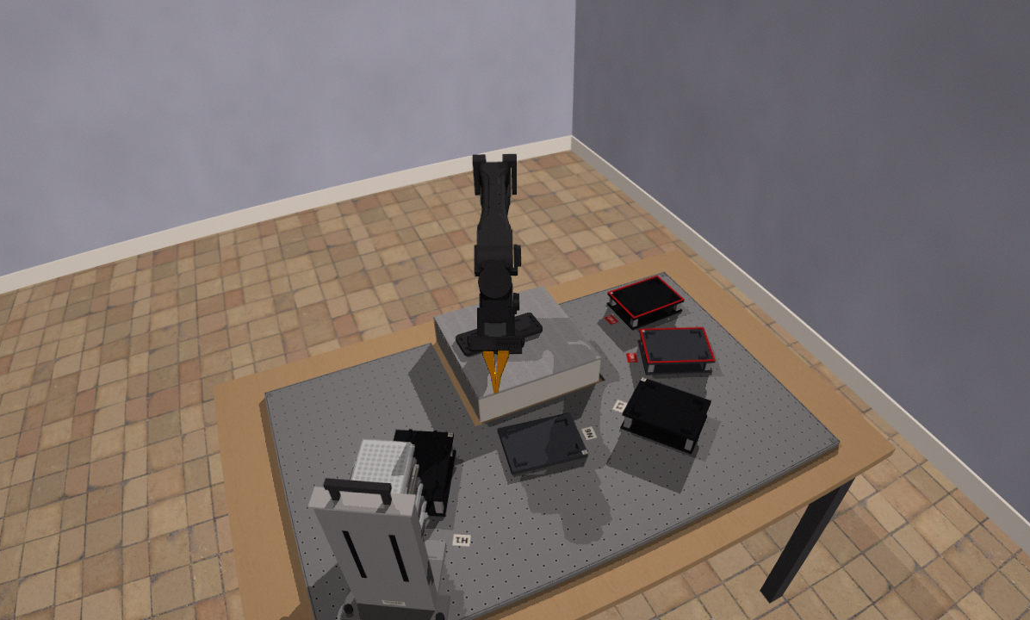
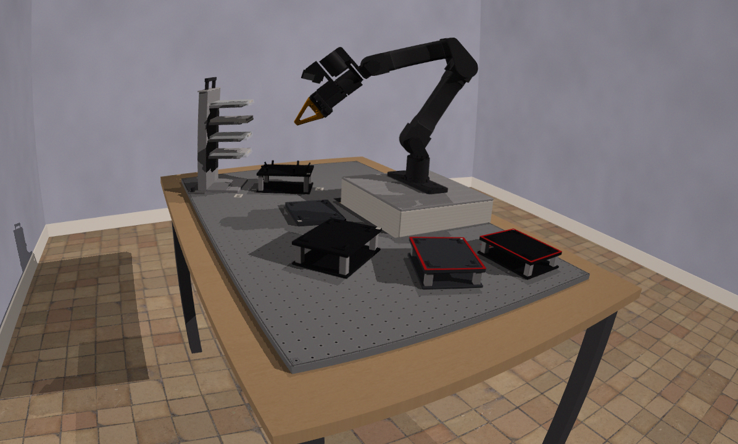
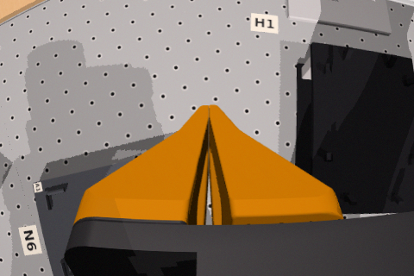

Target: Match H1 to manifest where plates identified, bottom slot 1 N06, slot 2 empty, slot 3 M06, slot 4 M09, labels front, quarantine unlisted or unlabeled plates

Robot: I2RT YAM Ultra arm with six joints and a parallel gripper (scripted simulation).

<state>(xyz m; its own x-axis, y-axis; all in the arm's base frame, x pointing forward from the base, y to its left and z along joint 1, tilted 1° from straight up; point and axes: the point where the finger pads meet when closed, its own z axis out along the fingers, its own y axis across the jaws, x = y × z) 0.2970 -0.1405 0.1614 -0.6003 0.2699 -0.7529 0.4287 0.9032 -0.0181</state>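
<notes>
The plate hotel H1 (image 1: 380,517) stands at the near left corner of the deck, and from the side it shows four shelf levels (image 2: 229,127). No ID label can be read. My gripper (image 2: 298,121) is shut and empty. It hangs high in the air, tilted toward the hotel's front, at about the height of the upper shelves and apart from them. In the wrist view my fingertips (image 3: 207,109) point at the deck below the H1 label (image 3: 264,22).
The black regrip nest RG (image 1: 430,462) stands beside the hotel. The flat grey nest N6 (image 1: 542,445) lies mid-deck. The black landing nest L1 (image 1: 667,412) carries no plate. Two red-rimmed quarantine nests (image 1: 645,299) (image 1: 676,346) carry no plate. The arm's grey pedestal (image 1: 518,354) stands behind.
</notes>
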